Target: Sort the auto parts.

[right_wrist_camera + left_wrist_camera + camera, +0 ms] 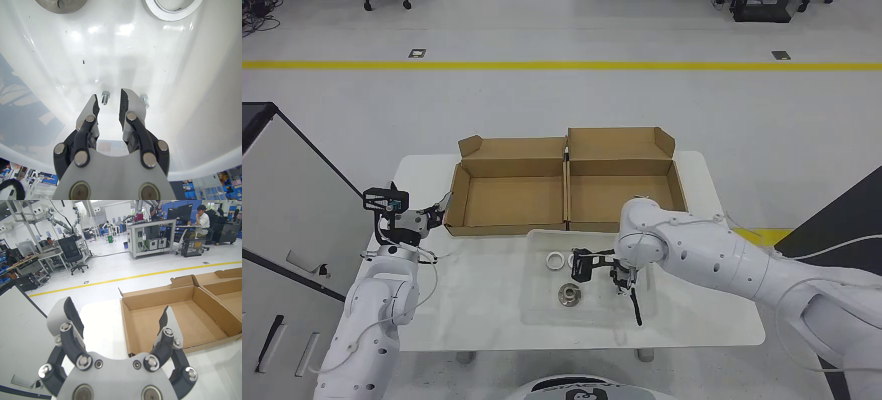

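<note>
The bolt (105, 98) lies in the white tray (56, 66), its long axis in line with my right hand (109, 94) — head away, shank toward me — between the half-spread fingertips. A second bolt (145, 101) sits just outside one finger. My left hand (117, 304), spread wide, is well off by the cardboard box (189, 323).

Bright overhead light, glare patches on the glossy white tray (170, 91).
</note>
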`<action>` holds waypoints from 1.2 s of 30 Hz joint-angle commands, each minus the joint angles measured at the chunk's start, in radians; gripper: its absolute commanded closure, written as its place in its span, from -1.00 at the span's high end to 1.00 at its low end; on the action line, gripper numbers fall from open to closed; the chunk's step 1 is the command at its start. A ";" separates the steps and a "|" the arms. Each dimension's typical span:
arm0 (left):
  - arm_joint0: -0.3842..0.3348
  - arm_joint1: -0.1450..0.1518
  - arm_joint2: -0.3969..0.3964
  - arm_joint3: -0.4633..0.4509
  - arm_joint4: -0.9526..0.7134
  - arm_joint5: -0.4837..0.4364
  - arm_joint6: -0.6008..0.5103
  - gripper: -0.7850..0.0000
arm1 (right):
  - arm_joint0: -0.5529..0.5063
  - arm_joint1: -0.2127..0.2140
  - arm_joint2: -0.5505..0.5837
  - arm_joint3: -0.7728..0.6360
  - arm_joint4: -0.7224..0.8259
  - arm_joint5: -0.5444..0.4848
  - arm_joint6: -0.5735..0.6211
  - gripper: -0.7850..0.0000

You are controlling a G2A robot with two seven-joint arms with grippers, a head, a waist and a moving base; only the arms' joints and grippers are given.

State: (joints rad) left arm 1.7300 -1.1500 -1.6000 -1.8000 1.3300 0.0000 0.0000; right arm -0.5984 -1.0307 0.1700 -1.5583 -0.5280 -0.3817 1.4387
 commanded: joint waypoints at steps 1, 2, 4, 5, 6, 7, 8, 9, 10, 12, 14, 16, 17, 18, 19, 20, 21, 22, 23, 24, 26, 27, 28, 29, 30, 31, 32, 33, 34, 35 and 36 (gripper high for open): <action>0.000 0.000 0.000 0.000 0.000 0.000 0.000 1.00 | -0.002 -0.002 0.000 0.004 0.000 -0.001 -0.001 -0.42; 0.000 0.000 0.000 0.000 0.000 0.000 0.000 1.00 | -0.002 -0.004 0.000 0.007 0.000 -0.001 -0.001 -0.47; 0.000 0.000 0.000 0.000 0.000 0.000 0.000 1.00 | -0.002 -0.007 0.000 0.012 0.000 0.000 0.000 -0.67; 0.000 0.000 0.000 0.000 0.000 0.000 0.000 1.00 | -0.002 -0.008 0.000 0.014 0.001 0.000 0.000 -0.94; 0.000 0.000 0.000 0.000 0.000 0.000 0.000 1.00 | -0.002 -0.009 0.000 0.015 0.004 -0.001 -0.001 -1.00; 0.000 0.000 0.000 0.000 0.000 0.000 0.000 1.00 | -0.002 -0.010 0.000 0.017 0.009 -0.001 -0.001 -1.00; 0.000 0.000 0.000 0.000 0.000 0.000 0.000 1.00 | -0.001 -0.011 0.000 0.018 0.011 0.000 0.000 -1.00; 0.000 0.000 0.000 0.000 0.000 0.000 0.000 1.00 | -0.001 -0.011 0.000 0.018 0.015 0.001 0.001 -1.00; 0.000 0.000 0.000 0.000 0.000 0.000 0.000 1.00 | 0.000 -0.012 0.000 0.019 0.019 0.002 0.002 -1.00; 0.000 0.000 0.000 0.000 0.000 0.000 0.000 1.00 | 0.004 -0.012 0.000 0.017 0.029 0.003 0.003 -1.00; 0.000 0.000 0.000 0.000 0.000 0.000 0.000 1.00 | 0.011 -0.010 0.000 0.012 0.038 0.002 0.002 -1.00; 0.000 0.000 0.000 0.000 0.000 0.000 0.000 1.00 | 0.020 -0.006 0.000 0.001 0.061 -0.007 -0.007 -1.00; 0.000 0.000 0.000 0.000 0.000 0.000 0.000 1.00 | 0.028 -0.002 0.000 -0.004 0.070 -0.007 -0.007 -1.00; 0.000 0.000 0.000 0.000 0.000 0.000 0.000 1.00 | 0.036 0.001 0.000 -0.013 0.080 -0.007 -0.007 -1.00; 0.000 0.000 0.000 0.000 0.000 0.000 0.000 1.00 | 0.045 0.006 0.000 -0.024 0.094 -0.009 -0.009 -1.00; 0.000 0.000 0.000 0.000 0.000 0.000 0.000 1.00 | 0.058 0.012 0.000 -0.035 0.108 -0.011 -0.011 -1.00; 0.000 0.000 0.000 0.000 0.000 0.000 0.000 1.00 | 0.070 0.018 0.000 -0.044 0.121 -0.011 -0.011 -1.00; 0.000 0.000 0.000 0.000 0.000 0.000 0.000 1.00 | 0.083 0.026 0.000 -0.056 0.138 -0.013 -0.013 -1.00; 0.000 0.000 0.000 0.000 0.000 0.000 0.000 1.00 | 0.097 0.034 0.001 -0.067 0.159 -0.019 -0.019 -1.00; 0.000 0.000 0.000 0.000 0.000 0.000 0.000 1.00 | 0.110 0.043 0.002 -0.076 0.177 -0.020 -0.020 -1.00; 0.000 0.000 0.000 0.000 0.000 0.000 0.000 1.00 | 0.135 0.064 0.009 -0.099 0.215 -0.024 -0.024 -1.00; 0.000 0.000 0.000 0.000 0.000 0.000 0.000 1.00 | 0.146 0.075 0.017 -0.107 0.235 -0.029 -0.029 -1.00; 0.000 0.000 0.000 0.000 0.000 0.000 0.000 1.00 | 0.155 0.087 0.025 -0.117 0.254 -0.036 -0.036 -1.00; 0.000 0.000 0.000 0.000 0.000 0.000 0.000 1.00 | 0.162 0.099 0.036 -0.125 0.275 -0.047 -0.047 -1.00; 0.000 0.000 0.000 0.000 0.000 0.000 0.000 1.00 | 0.169 0.112 0.047 -0.132 0.293 -0.056 -0.057 -1.00; 0.000 0.000 0.000 0.000 0.000 0.000 0.000 1.00 | 0.174 0.126 0.056 -0.140 0.308 -0.066 -0.066 -1.00; 0.000 0.000 0.000 0.000 0.000 0.000 0.000 1.00 | 0.180 0.140 0.067 -0.147 0.325 -0.075 -0.075 -1.00; 0.000 0.000 0.000 0.000 0.000 0.000 0.000 1.00 | 0.185 0.155 0.080 -0.154 0.343 -0.085 -0.085 -1.00; 0.000 0.000 0.000 0.000 0.000 0.000 0.000 1.00 | 0.187 0.169 0.090 -0.164 0.361 -0.097 -0.097 -1.00; 0.000 0.000 0.000 0.000 0.000 0.000 0.000 1.00 | 0.189 0.184 0.102 -0.175 0.390 -0.118 -0.119 -1.00; 0.000 0.000 0.000 0.000 0.000 0.000 0.000 1.00 | 0.190 0.200 0.111 -0.179 0.410 -0.136 -0.136 -1.00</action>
State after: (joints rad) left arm 1.7300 -1.1500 -1.6000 -1.8000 1.3300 0.0000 0.0000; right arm -0.4093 -0.8457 0.2719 -1.7327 -0.1414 -0.4992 1.3210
